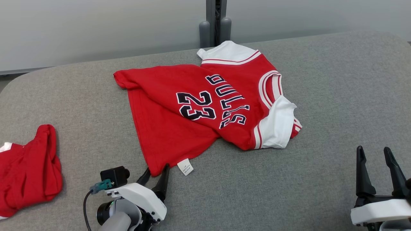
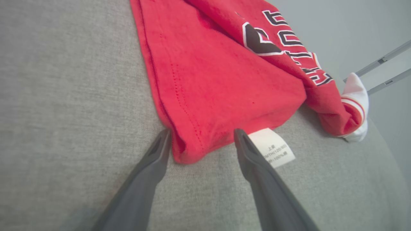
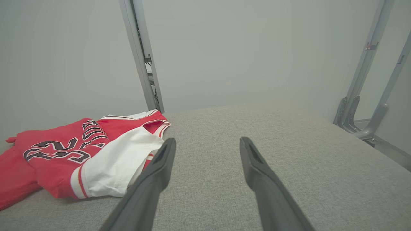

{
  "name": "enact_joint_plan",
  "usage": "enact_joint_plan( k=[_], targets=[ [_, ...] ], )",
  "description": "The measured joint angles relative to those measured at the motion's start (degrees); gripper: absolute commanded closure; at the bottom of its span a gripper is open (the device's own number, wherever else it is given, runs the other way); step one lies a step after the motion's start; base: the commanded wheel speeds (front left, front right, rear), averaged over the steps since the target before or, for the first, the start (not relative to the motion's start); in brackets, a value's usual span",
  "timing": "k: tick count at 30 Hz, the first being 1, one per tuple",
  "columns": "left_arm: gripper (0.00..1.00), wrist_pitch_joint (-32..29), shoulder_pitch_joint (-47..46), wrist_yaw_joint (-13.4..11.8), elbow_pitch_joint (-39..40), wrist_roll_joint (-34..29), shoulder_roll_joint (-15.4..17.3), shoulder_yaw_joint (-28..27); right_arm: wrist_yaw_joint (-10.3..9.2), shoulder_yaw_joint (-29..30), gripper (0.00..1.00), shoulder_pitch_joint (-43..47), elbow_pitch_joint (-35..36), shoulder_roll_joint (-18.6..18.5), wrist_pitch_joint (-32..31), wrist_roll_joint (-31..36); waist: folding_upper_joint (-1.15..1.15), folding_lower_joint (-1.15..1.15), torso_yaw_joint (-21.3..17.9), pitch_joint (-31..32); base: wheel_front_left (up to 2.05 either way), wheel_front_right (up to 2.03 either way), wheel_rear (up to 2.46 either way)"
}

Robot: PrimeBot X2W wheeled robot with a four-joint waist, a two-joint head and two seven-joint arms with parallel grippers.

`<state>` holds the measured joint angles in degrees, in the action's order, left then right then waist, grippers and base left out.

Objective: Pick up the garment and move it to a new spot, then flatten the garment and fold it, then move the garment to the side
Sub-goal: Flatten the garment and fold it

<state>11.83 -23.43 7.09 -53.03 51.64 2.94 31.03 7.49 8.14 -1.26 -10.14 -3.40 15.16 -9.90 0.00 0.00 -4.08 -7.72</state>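
Observation:
The garment point(image 1: 167, 128) is a red jersey with white sleeves and "23" in black, lying rumpled and partly folded over on the grey padded table point(image 1: 321, 179). My left gripper point(image 1: 157, 169) is open at the jersey's near hem corner. In the left wrist view the left gripper point(image 2: 202, 134) has that red corner point(image 2: 189, 150) between its two spread fingers, with the white care label point(image 2: 273, 147) just past the right finger. My right gripper point(image 1: 373, 149) stands open at the lower right, apart from the cloth. In the right wrist view the right gripper point(image 3: 208, 139) holds nothing and the jersey point(image 3: 57, 160) lies to its left.
A second crumpled red garment point(image 1: 29, 170) lies at the table's left edge. A grey post point(image 1: 215, 25) rises behind the table's far edge against a pale wall. Metal frame struts point(image 3: 362, 96) stand off the table's right side. Bare grey padding stretches right of the jersey.

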Motion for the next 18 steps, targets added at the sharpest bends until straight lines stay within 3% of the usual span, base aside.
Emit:
enact_joint_plan(
  k=[1, 2, 3, 4, 5, 12, 18],
  targets=[
    [0.06, -0.1, -0.3, 0.0, -0.3, 0.6, 0.0, 0.5, 0.0, 0.0, 0.0, -0.1, 0.0, 0.0, 0.0, 0.1, 0.0, 0.0, 0.0, -0.1, 0.0, 0.0, 0.0],
    [0.25, -0.2, -0.6, 0.1, -0.5, 1.0, 0.0, 0.9, 0.0, 0.0, 0.0, -0.2, 0.0, 0.0, 0.0, 0.2, 0.0, 0.0, 0.0, -0.1, 0.0, 0.0, 0.0],
    [0.53, -0.2, -0.7, 0.1, -0.7, 1.4, 0.1, 1.3, 0.0, 0.1, 0.0, -0.3, 0.0, 0.1, 0.0, 0.2, 0.0, 0.0, 0.0, -0.2, 0.0, 0.0, 0.0],
    [0.72, -0.2, -0.9, 0.2, -0.8, 1.6, 0.1, 1.8, 0.0, 0.1, 0.0, -0.5, 0.0, 0.1, 0.0, 0.3, 0.0, 0.0, 0.1, -0.2, 0.0, 0.0, 0.0],
    [1.0, -0.2, -1.2, 0.2, -1.1, 1.7, 0.1, 2.5, 0.0, 0.1, 0.0, -0.6, 0.0, 0.1, 0.0, 0.3, 0.0, 0.0, 0.1, -0.3, 0.0, 0.0, 0.0],
    [1.0, 1.3, -2.4, 0.2, -3.4, 0.6, -0.1, 5.7, 0.0, 0.2, 0.0, -0.8, -0.2, 0.2, 0.0, 0.4, 0.0, 0.0, 0.7, -0.5, 0.0, 0.0, 0.0],
    [1.0, 3.1, -3.0, -0.5, -3.8, -2.5, -0.1, 5.0, 0.0, 0.2, 0.0, -1.8, -1.0, -0.3, 0.0, 0.5, 0.0, 0.0, 1.9, 0.3, 0.0, 0.0, 0.0]
  ],
)
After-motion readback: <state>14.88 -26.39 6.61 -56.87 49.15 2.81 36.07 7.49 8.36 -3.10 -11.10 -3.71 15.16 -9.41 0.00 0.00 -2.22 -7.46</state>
